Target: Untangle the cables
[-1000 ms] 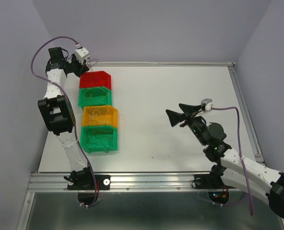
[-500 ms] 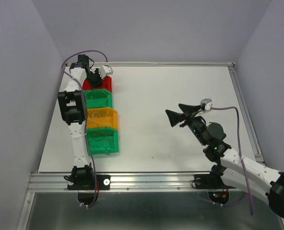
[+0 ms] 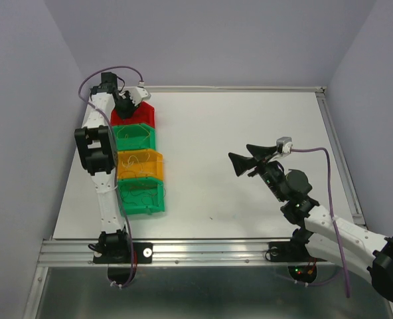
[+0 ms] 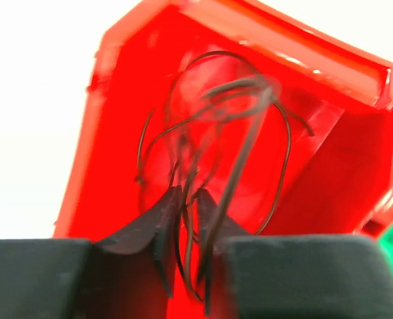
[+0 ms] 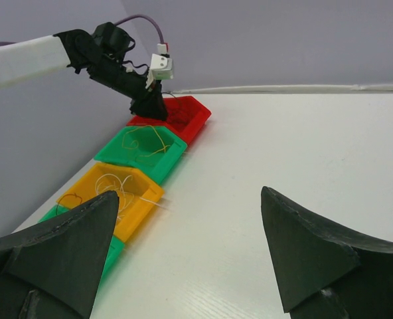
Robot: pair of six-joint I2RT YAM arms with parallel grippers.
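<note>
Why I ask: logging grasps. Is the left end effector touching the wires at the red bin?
Touching. The left wrist view shows the wires loose between the opening fingers of the left end effector, looping over the red bin.

Up close, the wires in the left gripper are blurred dark loops, and I can't tell their colour against the red bin. From above, that gripper hides them. The right gripper has its fingers cut off at the bottom edge.
</note>
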